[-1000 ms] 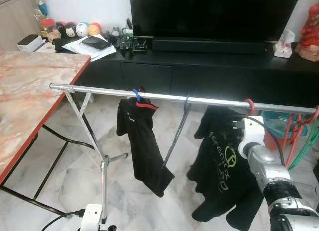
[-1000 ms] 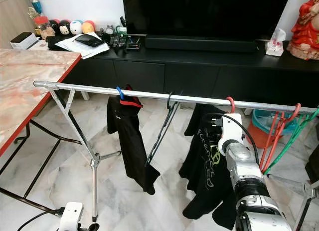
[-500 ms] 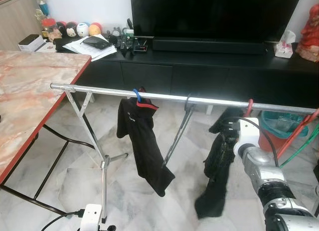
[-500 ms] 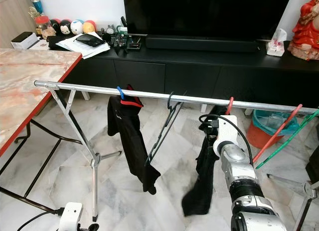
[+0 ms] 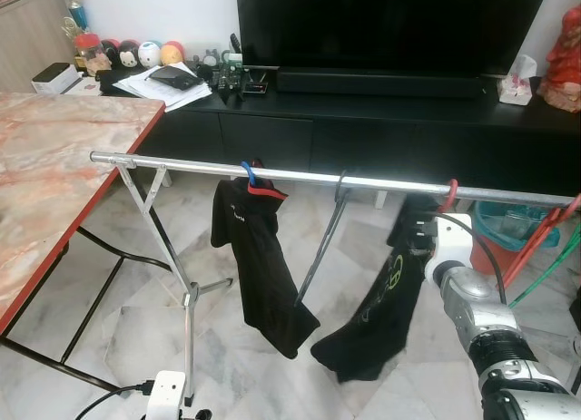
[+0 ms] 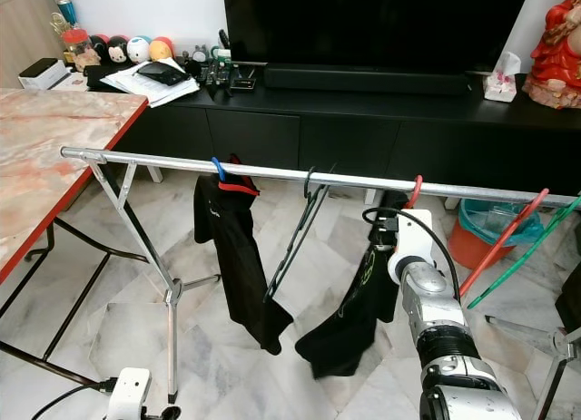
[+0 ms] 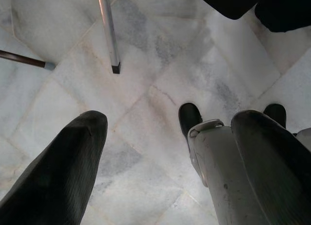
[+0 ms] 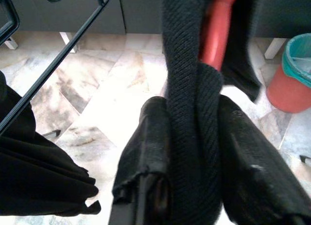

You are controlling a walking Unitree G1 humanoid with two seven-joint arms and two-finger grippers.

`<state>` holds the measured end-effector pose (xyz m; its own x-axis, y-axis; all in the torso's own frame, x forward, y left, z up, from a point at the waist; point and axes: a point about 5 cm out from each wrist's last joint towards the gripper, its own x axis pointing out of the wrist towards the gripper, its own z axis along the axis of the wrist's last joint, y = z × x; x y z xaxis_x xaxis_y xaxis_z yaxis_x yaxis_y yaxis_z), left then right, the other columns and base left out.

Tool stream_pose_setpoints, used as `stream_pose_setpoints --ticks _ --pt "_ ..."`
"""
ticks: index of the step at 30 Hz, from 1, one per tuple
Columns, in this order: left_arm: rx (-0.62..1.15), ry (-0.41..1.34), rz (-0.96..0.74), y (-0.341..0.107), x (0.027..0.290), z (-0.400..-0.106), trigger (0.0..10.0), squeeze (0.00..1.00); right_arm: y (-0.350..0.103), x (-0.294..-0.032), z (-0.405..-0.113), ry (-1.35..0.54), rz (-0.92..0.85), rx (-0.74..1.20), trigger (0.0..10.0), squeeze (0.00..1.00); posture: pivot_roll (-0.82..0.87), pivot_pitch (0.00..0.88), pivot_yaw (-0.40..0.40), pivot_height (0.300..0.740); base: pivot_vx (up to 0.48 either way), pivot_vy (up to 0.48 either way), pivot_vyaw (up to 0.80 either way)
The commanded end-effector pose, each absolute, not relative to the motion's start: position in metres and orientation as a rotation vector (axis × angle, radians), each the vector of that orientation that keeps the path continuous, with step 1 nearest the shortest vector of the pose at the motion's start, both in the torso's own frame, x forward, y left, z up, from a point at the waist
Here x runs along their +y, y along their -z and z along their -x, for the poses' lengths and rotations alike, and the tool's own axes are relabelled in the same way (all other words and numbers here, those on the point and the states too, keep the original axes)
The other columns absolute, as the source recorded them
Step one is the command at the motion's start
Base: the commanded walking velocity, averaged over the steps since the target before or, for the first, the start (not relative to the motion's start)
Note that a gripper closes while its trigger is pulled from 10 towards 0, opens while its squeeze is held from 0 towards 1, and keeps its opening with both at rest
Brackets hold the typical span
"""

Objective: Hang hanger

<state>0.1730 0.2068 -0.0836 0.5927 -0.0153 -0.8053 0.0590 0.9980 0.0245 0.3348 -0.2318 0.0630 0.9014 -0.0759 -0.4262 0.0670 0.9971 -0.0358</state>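
Observation:
A red hanger (image 5: 451, 192) is hooked over the silver rail (image 5: 300, 176) near its right end. A black T-shirt (image 5: 381, 307) with a green logo hangs from it, its hem swung out to the left. My right gripper (image 5: 419, 235) sits just under the rail. In the right wrist view the right gripper (image 8: 194, 137) is shut on the shirt's cloth, with the red hanger (image 8: 217, 28) running through it. My left gripper (image 7: 165, 162) hangs low over the floor, open, with nothing between its fingers.
A blue hanger with a black garment (image 5: 259, 257) and an empty black hanger (image 5: 322, 248) hang further left on the rail. Red and green hangers (image 5: 549, 234) crowd its right end. A marble table (image 5: 54, 166) stands left, a black TV cabinet (image 5: 363, 121) behind, and a red bucket (image 6: 481, 229) at right.
The shirt turned from face-on to edge-on and its hem has now swung out to the left. The red hanger tilted on the rail while the right gripper kept hold.

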Motion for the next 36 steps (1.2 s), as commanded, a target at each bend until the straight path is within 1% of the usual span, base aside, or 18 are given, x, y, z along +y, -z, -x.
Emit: stream_pose_setpoints --ticks 1,14,17,21,25,26,28,29,30,31,33,36 --pt "0.94 0.047 -0.045 0.084 0.207 -0.171 10.0 0.0 -0.066 -0.228 -0.339 0.07 0.017 0.433 0.0 0.0 -0.04 0.0 0.034 0.74 0.0 0.0 0.0" --pt "0.94 0.053 -0.048 0.085 0.204 -0.172 10.0 0.0 -0.062 -0.221 -0.336 0.092 0.008 0.419 0.0 0.0 -0.04 0.0 0.029 0.74 0.0 0.0 0.0" --pt "0.941 0.049 -0.048 0.085 0.205 -0.172 10.0 0.0 -0.065 -0.221 -0.337 0.129 -0.002 0.375 0.0 0.0 -0.04 0.0 0.028 0.74 0.0 0.0 0.0" --pt "0.944 0.049 -0.048 0.085 0.205 -0.171 10.0 0.0 -0.075 -0.222 -0.34 0.16 0.055 0.303 0.0 0.0 -0.04 0.0 0.028 0.74 0.0 0.0 0.0" --pt "0.944 0.046 -0.046 0.085 0.205 -0.17 10.0 0.0 -0.081 -0.222 -0.339 0.19 0.039 0.251 0.0 0.0 -0.04 0.0 0.028 0.74 0.0 0.0 0.0" --pt "0.946 0.046 -0.048 0.086 0.205 -0.17 10.0 0.0 -0.085 -0.223 -0.337 0.217 0.03 0.197 0.0 0.0 -0.04 0.0 0.024 0.74 0.0 0.0 0.0" --pt "0.947 0.047 -0.049 0.086 0.205 -0.169 10.0 0.0 -0.086 -0.223 -0.336 0.223 0.029 0.183 0.0 0.0 -0.04 0.0 0.024 0.74 0.0 0.0 0.0" --pt "0.947 0.046 -0.05 0.086 0.205 -0.169 10.0 0.0 -0.088 -0.222 -0.334 0.228 0.031 0.148 4.7 0.0 -0.04 0.0 0.024 0.74 0.0 0.0 0.0" --pt "0.947 0.046 -0.05 0.086 0.205 -0.169 10.0 0.0 -0.088 -0.222 -0.334 0.228 0.031 0.148 4.7 0.0 -0.04 0.0 0.024 0.74 0.0 0.0 0.0" --pt "0.946 0.044 -0.049 0.086 0.205 -0.169 10.0 0.0 -0.088 -0.22 -0.329 0.222 0.032 0.117 10.0 0.0 -0.04 0.0 0.02 0.74 0.0 0.0 0.0" --pt "0.945 0.042 -0.051 0.086 0.206 -0.168 10.0 0.0 -0.087 -0.215 -0.321 0.206 0.038 0.076 10.0 0.0 -0.04 0.0 0.02 0.74 0.0 0.0 0.0" --pt "0.943 0.041 -0.059 0.086 0.207 -0.169 10.0 0.0 -0.078 -0.207 -0.307 0.183 0.063 0.071 10.0 0.0 -0.05 0.0 0.021 0.74 0.0 0.0 0.0"
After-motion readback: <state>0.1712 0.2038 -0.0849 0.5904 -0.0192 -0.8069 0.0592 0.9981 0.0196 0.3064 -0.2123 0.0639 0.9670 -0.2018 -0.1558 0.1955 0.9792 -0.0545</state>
